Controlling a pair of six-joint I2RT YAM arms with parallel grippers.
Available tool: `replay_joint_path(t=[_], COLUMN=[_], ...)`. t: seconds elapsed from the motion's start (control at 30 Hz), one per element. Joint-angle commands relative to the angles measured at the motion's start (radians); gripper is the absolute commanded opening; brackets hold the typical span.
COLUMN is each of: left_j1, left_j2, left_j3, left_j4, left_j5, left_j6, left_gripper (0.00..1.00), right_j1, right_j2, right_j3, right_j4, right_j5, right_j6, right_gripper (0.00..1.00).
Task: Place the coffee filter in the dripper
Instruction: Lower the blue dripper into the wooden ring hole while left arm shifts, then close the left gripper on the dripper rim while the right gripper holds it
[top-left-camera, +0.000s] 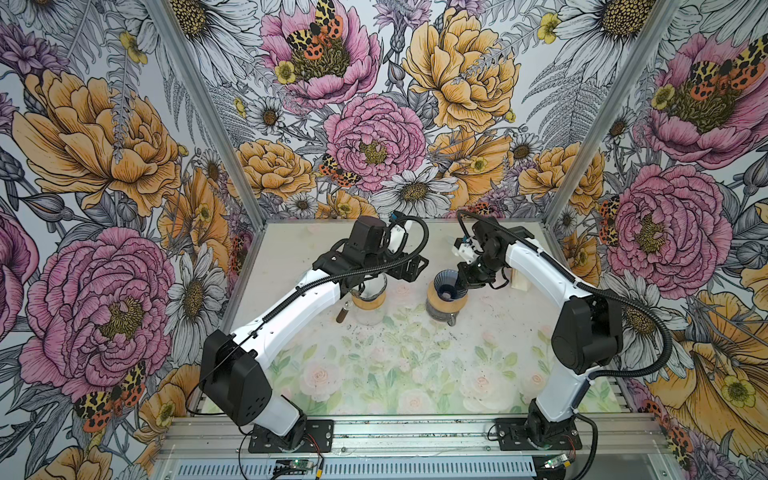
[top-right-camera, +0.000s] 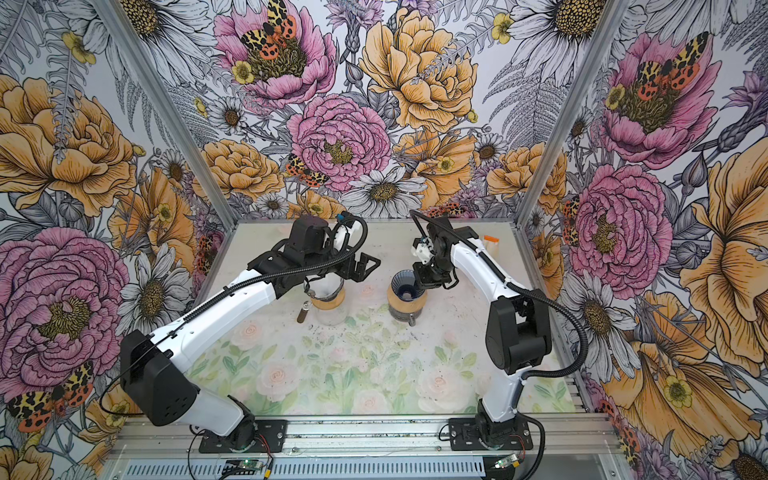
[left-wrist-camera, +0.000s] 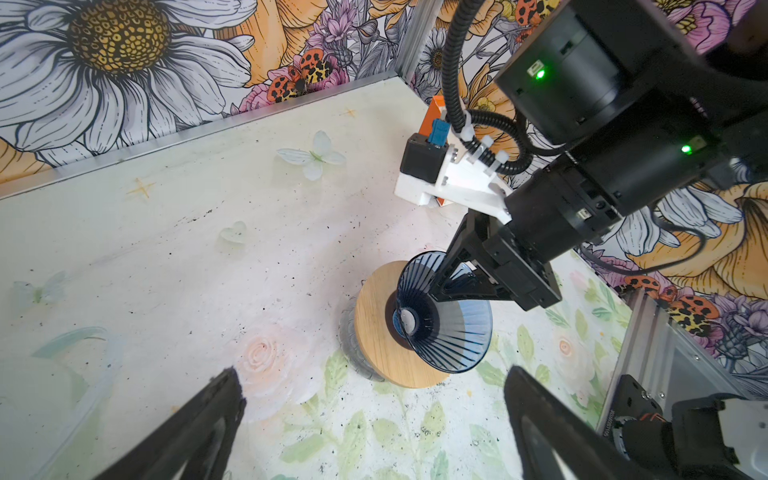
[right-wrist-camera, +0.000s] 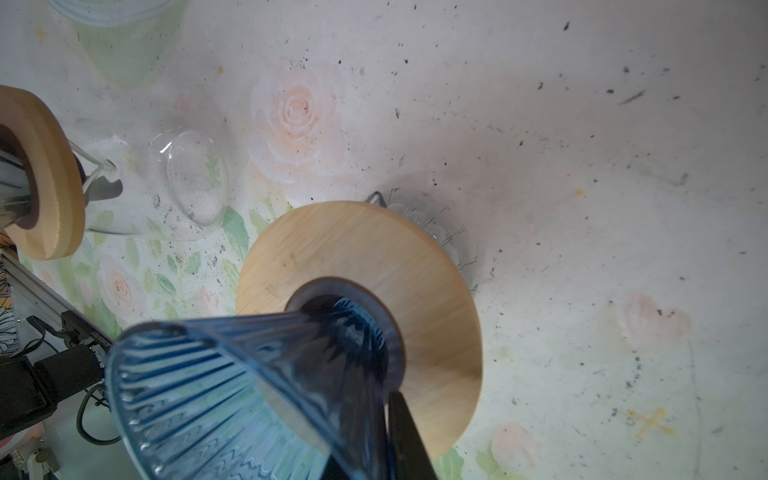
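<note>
My right pincer (left-wrist-camera: 441, 291) is straddling the rim of the blue dripper (left-wrist-camera: 457, 332); pinching or slack, I cannot tell. My left pincer (left-wrist-camera: 374, 376) is hovering spread, open tabletop (left-wrist-camera: 166, 249) beneath.

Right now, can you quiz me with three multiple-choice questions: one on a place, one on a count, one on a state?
1. The blue dripper sits: A) on the bare table B) on a wooden collar atop a glass carafe C) on a metal shelf.
2. Wooden collars in view: A) two B) one C) four.
3. The left tool is: A) shut on a spoon B) out of sight C) wide open, empty.
B: collar and carafe show beneath it. A: the right wrist view shows a second collar. C: its fingers stand far apart, holding nothing.
</note>
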Motion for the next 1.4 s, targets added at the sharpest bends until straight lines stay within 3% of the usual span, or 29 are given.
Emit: replay_joint_path(t=[0.0,0.2,0.53,0.9,1.37], left_j1=[-0.012,-0.029,-0.073,-0.118,-0.123], left_j2=[-0.007,0.01,0.043,0.126,0.247], left_j3=[0.022,0.049,0.085,0.1,0.162], left_j4=[-0.017,-0.042,-0.111,-0.113,-0.113], left_j5=[-0.012,-0.014,-0.051,-0.047,0.041], left_j6=[-0.03,-0.065,-0.141,-0.232,-0.25], left_gripper=[0.99,0.95,0.82,0.57,0.43], right_j1=[0.004,0.004,0.004,0.004,0.004], right_j2=[-0.065,-0.129,-0.255,-0.334,-0.29], right_j3=[0.015,0.016,-0.085,-0.228,-0.241], right_j4=[0.028,0.054,0.137,0.271,0.304], right_j5=[0.021,0.078,0.2,0.151,0.128], right_j6=[0.023,0.052,0.093,0.152,0.165], right_gripper=[0.18,0.29,0.3,0.26,0.23])
